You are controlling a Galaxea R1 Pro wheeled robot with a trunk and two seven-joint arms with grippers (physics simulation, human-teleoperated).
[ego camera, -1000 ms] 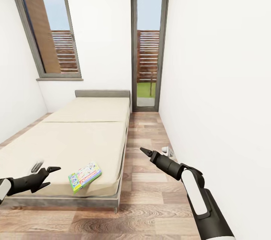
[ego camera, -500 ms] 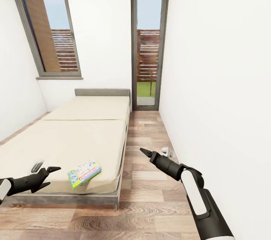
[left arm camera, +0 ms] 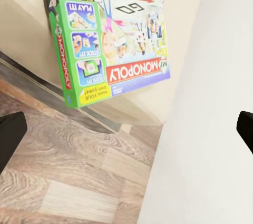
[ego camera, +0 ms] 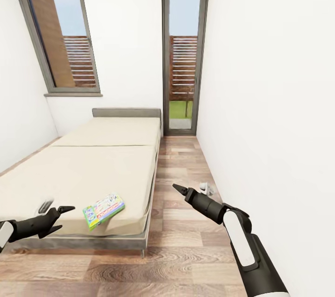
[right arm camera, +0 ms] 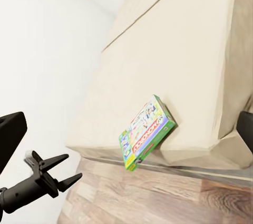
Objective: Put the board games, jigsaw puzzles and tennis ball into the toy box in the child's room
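One board game, a green, white and red box lettered "MONOPOLY", lies flat on the beige bed at its near right corner. The left wrist view shows the box overhanging the mattress edge, and it appears in the right wrist view too. My left gripper hovers open just left of the box, over the foot of the bed, with nothing in it. My right gripper hangs open and empty over the wood floor, right of the bed. The table, toy box, jigsaw puzzles and tennis ball are out of view.
A strip of wood-plank floor runs between the bed and the white right wall. The small white object by that wall is part of my right gripper. Tall grey-framed windows stand behind the grey headboard.
The whole view has shifted slightly, so the bed and box sit a little higher and farther in the picture. Both arms keep their pose.
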